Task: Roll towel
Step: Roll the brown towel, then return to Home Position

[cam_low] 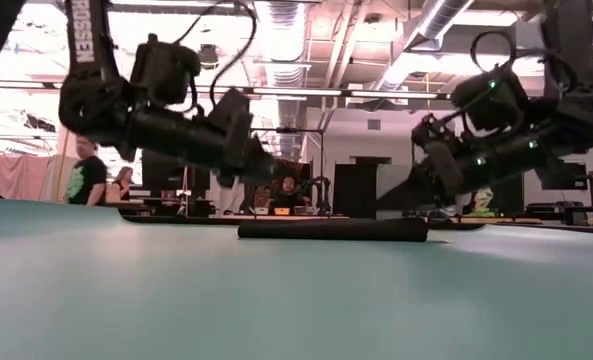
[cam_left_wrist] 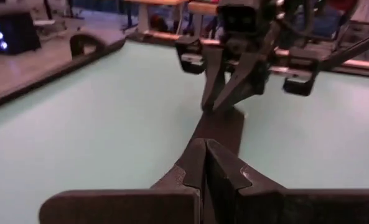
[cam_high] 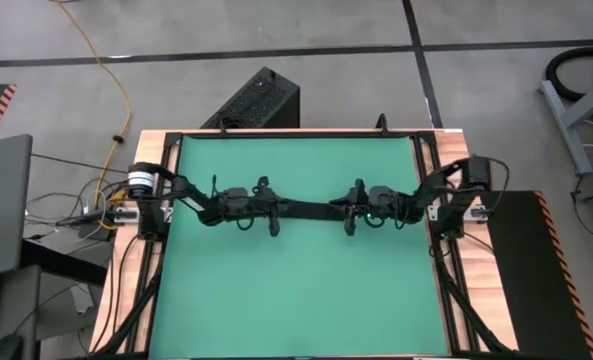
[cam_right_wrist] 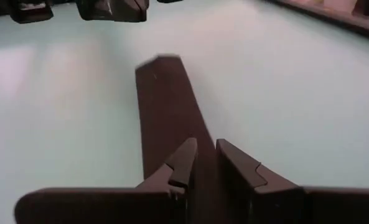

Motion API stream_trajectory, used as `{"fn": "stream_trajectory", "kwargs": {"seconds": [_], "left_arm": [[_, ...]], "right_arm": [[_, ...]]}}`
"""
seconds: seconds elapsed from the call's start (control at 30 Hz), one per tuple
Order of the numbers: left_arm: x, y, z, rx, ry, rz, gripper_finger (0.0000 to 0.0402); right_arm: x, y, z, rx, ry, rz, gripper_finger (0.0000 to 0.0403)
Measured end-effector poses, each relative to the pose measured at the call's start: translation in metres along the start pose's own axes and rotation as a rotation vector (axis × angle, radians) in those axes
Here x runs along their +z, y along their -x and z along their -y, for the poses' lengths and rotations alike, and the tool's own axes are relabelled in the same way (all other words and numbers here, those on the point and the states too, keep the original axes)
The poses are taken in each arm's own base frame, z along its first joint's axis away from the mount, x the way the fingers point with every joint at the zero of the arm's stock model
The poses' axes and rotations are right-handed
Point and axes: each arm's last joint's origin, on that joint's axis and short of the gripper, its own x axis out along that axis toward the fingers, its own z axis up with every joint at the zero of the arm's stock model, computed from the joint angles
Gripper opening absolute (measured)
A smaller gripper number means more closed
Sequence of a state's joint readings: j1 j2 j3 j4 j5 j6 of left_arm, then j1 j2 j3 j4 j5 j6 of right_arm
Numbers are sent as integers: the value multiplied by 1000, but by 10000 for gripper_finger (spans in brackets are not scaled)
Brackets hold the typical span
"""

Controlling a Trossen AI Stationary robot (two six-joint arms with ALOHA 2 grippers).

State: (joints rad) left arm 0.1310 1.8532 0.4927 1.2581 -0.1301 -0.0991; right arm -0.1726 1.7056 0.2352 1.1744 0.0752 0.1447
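The towel [cam_high: 312, 208] is a narrow black roll lying along the middle of the green table [cam_high: 296, 300], left to right; in the low view the towel [cam_low: 331, 229] rests flat on the surface. My left gripper [cam_low: 264, 172] hovers shut above the roll's left end, its fingers [cam_left_wrist: 204, 163] closed together over the towel [cam_left_wrist: 224, 127]. My right gripper [cam_low: 388, 203] hovers just above the right end with a narrow gap between its fingers [cam_right_wrist: 183, 158]; the towel [cam_right_wrist: 165, 106] runs away beneath them. Neither gripper holds anything.
A hard black ribbed box [cam_high: 261, 100] stands on the floor past the table's far edge. The table's wooden frame [cam_high: 146, 290] runs along both sides. People [cam_low: 84, 175] show in the room beyond. Bare green surface lies near and far of the roll.
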Motion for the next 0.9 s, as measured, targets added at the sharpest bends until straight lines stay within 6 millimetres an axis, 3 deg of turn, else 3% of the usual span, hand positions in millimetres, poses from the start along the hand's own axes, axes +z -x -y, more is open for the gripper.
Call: {"fn": "stream_trajectory", "kwargs": {"seconds": [0.3,0.53,0.73,0.9], "left_arm": [[64,25,4,-150,-83,80,0],[94,56,-17,-203,-128,16,0],[93,92,-41,-248,-99,102,0],[72,114,-46,-167,-82,141,0]], "right_arm": [[50,29,-5,16,37,152,82],[84,76,-7,23,72,253,82],[93,123,-4,23,107,298,82],[88,149,-1,16,119,294,82]]}}
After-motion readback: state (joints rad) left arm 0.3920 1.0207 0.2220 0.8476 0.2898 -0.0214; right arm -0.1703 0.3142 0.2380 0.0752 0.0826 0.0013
